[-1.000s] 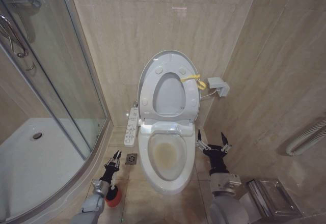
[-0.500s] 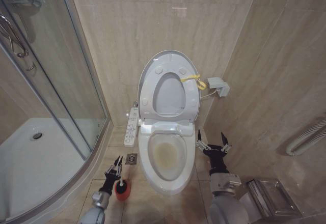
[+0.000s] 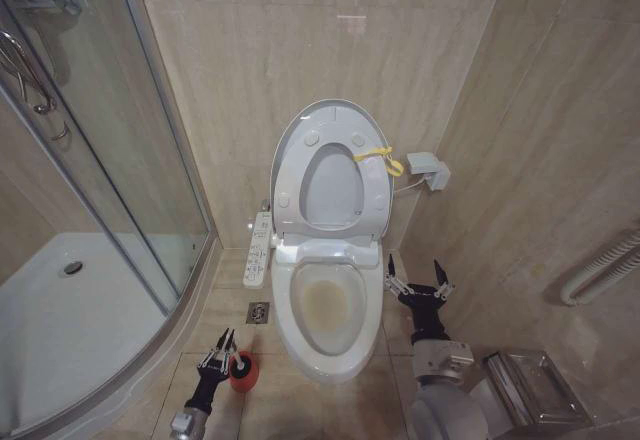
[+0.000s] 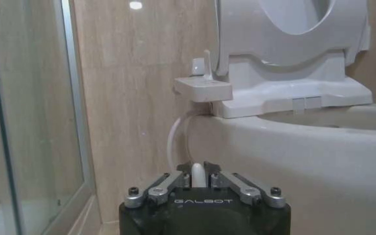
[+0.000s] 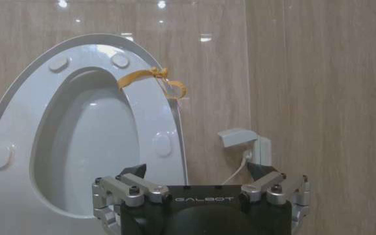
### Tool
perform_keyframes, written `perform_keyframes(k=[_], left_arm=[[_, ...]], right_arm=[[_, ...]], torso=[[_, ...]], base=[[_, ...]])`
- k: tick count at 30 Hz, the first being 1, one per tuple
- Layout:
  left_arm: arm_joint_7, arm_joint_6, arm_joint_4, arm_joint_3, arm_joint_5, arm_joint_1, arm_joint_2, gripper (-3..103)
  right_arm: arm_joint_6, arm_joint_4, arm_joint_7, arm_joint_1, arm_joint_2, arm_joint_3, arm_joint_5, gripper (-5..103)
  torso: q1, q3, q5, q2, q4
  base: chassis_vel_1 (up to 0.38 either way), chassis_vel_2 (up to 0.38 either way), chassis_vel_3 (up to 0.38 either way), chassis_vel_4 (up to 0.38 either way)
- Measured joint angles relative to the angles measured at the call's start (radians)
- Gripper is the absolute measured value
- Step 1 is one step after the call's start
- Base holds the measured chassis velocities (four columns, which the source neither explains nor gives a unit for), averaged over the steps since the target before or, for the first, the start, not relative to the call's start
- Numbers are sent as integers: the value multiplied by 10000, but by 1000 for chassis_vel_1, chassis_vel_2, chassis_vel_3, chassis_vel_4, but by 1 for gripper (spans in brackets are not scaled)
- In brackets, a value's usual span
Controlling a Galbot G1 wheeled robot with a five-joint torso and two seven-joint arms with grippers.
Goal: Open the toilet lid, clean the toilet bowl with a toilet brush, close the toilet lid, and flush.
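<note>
At the far left of the head view you see a glass shower enclosure (image 3: 90, 160) with a white tray below it. Moving right along the bottom edge, your left gripper (image 3: 217, 353) sits low, left of centre, with the red cup holder (image 3: 243, 372) of the toilet brush (image 3: 240, 365) just beside its tips. In the left wrist view, the left gripper (image 4: 199, 177) has its fingers drawn close together around a thin white handle (image 4: 199, 175) (whether they actually press on it, you cannot tell). Above it in the head view, a small floor drain (image 3: 258, 312) lies on the tiles, and a long white control panel (image 3: 259, 249) runs along the toilet's left side.

In the centre, the toilet lid (image 3: 332, 168) stands raised against the wall, with the ring-shaped seat (image 3: 334, 185) up against it and a yellow loop strap (image 3: 385, 158) at its right rim. Below them the toilet bowl (image 3: 326, 305) lies open, with yellowish-brown staining inside.

To the right of the bowl, your right gripper (image 3: 419, 280) hangs in the lower right part of the head view, its fingers spread wide apart and holding nothing. The right wrist view shows the same right gripper (image 5: 201, 177) facing the raised lid. A small white wall box (image 3: 428, 170) sits right of the lid.
</note>
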Motion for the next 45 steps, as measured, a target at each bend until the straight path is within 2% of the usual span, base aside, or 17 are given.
perform_keyframes(k=[6, 16, 19, 20, 22, 23, 24, 30, 31, 36, 37, 38, 42, 45], left_arm=[[-8, 120, -536, -68, 56, 423, 114, 14], [-45, 78, -741, -226, 240, 832, 162, 14], [-553, 6, -927, -189, 355, 871, 107, 14], [-553, 6, -927, -189, 355, 871, 107, 14], [-814, 409, -1377, -160, 353, 1001, 107, 14], [-925, 622, -1647, -143, 352, 1078, 111, 22], [-1018, 704, -1850, -143, 359, 1112, 123, 22], [-1346, 512, -2221, -197, 643, 1220, 184, 22], [-1415, 406, -2331, -231, 704, 1272, 205, 48], [-1713, 178, -2915, -366, 989, 1520, 268, 48], [-1768, 175, -3209, -415, 1023, 1648, 297, 76], [-1768, 175, -3209, -415, 1023, 1648, 297, 76], [-2028, 611, -4824, -737, 1192, 2188, 360, 76], [-2119, 823, -5373, -849, 1235, 2332, 363, 76]], right_arm=[[0, 0, 0, 0, 0, 0, 0, 100], [0, 0, 0, 0, 0, 0, 0, 100], [0, 0, -1, 0, 0, 0, 0, 100], [0, 0, -1, 0, 0, 0, 0, 100], [0, 0, 2, -1, 0, 2, 0, 100], [0, 0, 0, 1, 0, 0, 0, 100], [0, 0, 0, 1, 0, 0, 0, 100], [0, 0, 0, 0, 0, 0, 0, 100], [0, 0, 0, 0, 0, 0, 0, 100], [0, 0, 0, 0, 0, 0, 0, 100], [0, 0, 0, 0, 0, 0, 0, 100], [0, 0, 0, 0, 0, 0, 0, 100], [0, 0, 0, 0, 0, 0, 0, 100], [0, 0, 0, 0, 0, 0, 0, 100]], torso=[[1, 3, -5, 0, 0], [0, 2, -4, -2, 0], [3, 4, -9, -3, -1], [3, 4, -9, -3, -1], [4, 6, -13, -5, -3], [5, 7, -15, -6, 2], [5, 6, -12, -6, 0], [4, 5, -10, -5, -1], [4, 4, -9, -5, 0], [4, 4, -9, -5, -2], [3, 4, -9, -5, -1], [3, 4, -9, -5, -1], [3, 3, -8, -4, 0], [2, 3, -7, -3, 0]], base=[[0, 0, 0, 0], [0, 0, 0, 0], [0, 0, 0, 0], [0, 0, 0, 0], [0, 0, 0, 0], [0, 0, 0, 0], [0, 0, 0, 0], [0, 0, 0, 0], [0, 0, 0, 0], [0, 0, 0, 0], [0, 0, 0, 0], [0, 0, 0, 0], [0, 0, 0, 0], [0, 0, 0, 0]])
